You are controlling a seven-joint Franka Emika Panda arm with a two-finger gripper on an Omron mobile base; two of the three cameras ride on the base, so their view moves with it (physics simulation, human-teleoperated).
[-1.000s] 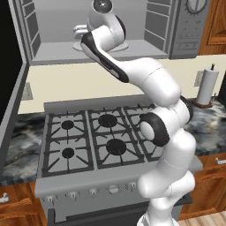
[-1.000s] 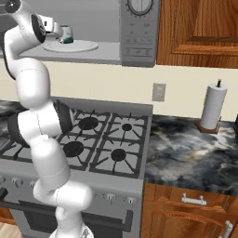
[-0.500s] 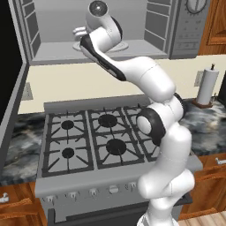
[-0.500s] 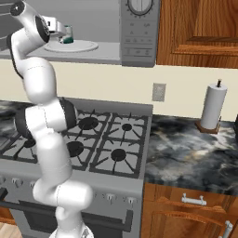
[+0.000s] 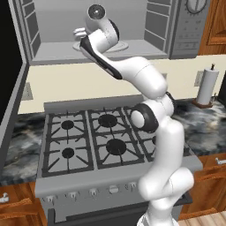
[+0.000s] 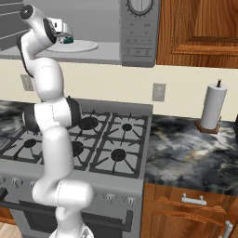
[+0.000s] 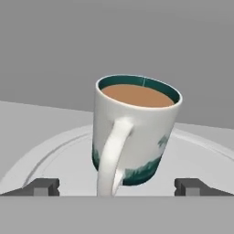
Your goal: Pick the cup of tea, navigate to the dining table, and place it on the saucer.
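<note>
Cup of tea (image 7: pixel 135 132) upright on a round plate (image 7: pixel 201 160) inside the open microwave (image 5: pixel 101 26), above the stove (image 5: pixel 88 141).
Full of brown tea, handle turned toward the camera on the hand. Gripper (image 7: pixel 117 187) right in front of the cup, jaws spread fully wide, one fingertip either side of the handle, gripping nothing. Paper towel roll (image 6: pixel 213 106) on the counter, well right of the stove.

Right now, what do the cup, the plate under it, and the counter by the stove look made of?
Cup of tea: likely glazed ceramic; smooth white wall, teal bands at rim and base. Round plate under it: pale, smooth, with a raised rim, perhaps ceramic or glass; hard to tell. Counter: looks like polished marbled stone, dark with grey-white veining.
</note>
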